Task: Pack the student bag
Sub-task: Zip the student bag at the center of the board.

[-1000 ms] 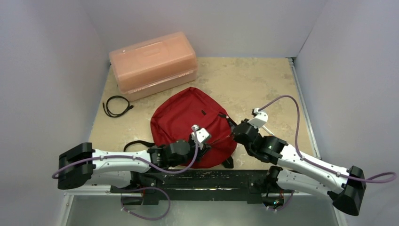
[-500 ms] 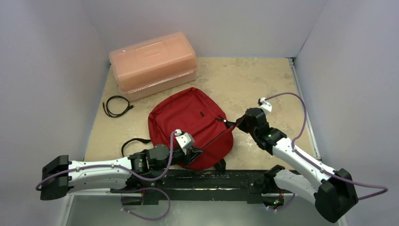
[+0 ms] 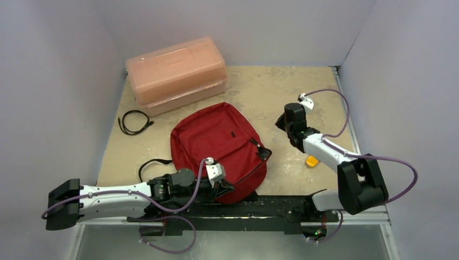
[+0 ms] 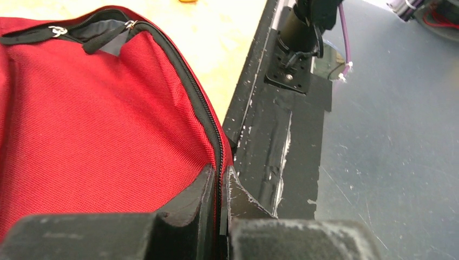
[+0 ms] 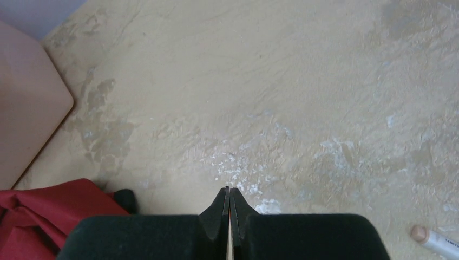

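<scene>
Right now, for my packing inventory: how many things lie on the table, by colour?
Red: 1, student bag
Orange-pink: 1, plastic box
Black: 1, cable
Yellow: 1, small item
White: 1, pen-like stick
Total: 5

Counter [image 3: 260,86]: beige, mottled stone-look top; pale walls behind and at both sides.
Student bag [image 3: 216,141]: dark red, lying flat near the middle, its near end at the counter's front edge.
Plastic box [image 3: 176,73]: translucent orange-pink, lid on, back left corner.
Cable [image 3: 134,122]: black, coiled, near the box's front, left of the bag.
Yellow object [image 3: 312,161]: small, right side, partly hidden.
White stick [image 5: 435,241]: lying on bare surface; kind unclear.
</scene>
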`<state>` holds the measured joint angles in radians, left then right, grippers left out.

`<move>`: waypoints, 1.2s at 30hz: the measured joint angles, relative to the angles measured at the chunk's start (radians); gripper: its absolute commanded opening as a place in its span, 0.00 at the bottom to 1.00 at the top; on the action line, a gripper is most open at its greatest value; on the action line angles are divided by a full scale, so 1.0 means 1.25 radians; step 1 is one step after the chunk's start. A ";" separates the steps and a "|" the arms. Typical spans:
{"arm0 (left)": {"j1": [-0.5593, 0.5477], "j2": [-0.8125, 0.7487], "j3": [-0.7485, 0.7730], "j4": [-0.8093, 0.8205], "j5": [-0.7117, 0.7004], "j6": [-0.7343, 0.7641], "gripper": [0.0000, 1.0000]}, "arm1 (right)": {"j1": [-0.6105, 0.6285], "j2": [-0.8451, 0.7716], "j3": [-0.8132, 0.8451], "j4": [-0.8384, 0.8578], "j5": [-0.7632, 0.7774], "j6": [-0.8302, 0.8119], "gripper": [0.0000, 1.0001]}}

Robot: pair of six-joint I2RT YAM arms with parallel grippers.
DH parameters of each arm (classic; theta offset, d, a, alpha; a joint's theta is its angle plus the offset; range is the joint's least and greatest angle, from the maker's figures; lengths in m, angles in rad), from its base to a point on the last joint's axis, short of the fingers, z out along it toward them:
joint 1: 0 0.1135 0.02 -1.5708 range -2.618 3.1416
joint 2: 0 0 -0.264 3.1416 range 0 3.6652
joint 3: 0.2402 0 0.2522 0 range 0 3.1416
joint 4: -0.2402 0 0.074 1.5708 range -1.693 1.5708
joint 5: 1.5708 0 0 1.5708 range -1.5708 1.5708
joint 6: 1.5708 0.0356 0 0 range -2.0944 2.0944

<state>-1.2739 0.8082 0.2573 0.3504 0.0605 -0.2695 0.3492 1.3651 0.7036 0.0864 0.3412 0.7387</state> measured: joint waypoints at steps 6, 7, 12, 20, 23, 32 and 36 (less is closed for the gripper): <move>-0.007 0.047 0.022 -0.022 0.014 -0.013 0.42 | 0.002 -0.009 0.112 -0.106 -0.084 -0.067 0.00; -0.009 0.066 0.038 -0.030 0.015 -0.019 0.48 | 0.012 -0.011 0.132 -0.132 -0.096 -0.071 0.00; -0.013 0.172 0.109 -0.013 0.027 -0.035 0.62 | 0.131 -0.106 0.139 -0.274 -0.145 -0.090 0.00; -0.013 0.329 0.199 -0.002 0.054 -0.049 0.50 | 0.237 -0.224 0.067 -0.451 -0.162 -0.098 0.00; -0.013 0.362 0.227 0.000 0.061 -0.049 0.49 | 0.245 -0.233 0.045 -0.481 -0.162 -0.099 0.00; -0.013 0.368 0.228 -0.001 0.068 -0.055 0.49 | 0.260 -0.208 0.003 -0.485 -0.154 -0.097 0.61; -0.013 0.368 0.228 0.000 0.069 -0.063 0.49 | 0.271 -0.213 0.002 -0.485 -0.141 -0.095 0.53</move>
<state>-1.2900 1.2678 0.5419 0.3508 0.1467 -0.3489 0.6884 1.0985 0.7059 -0.5201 0.1650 0.6205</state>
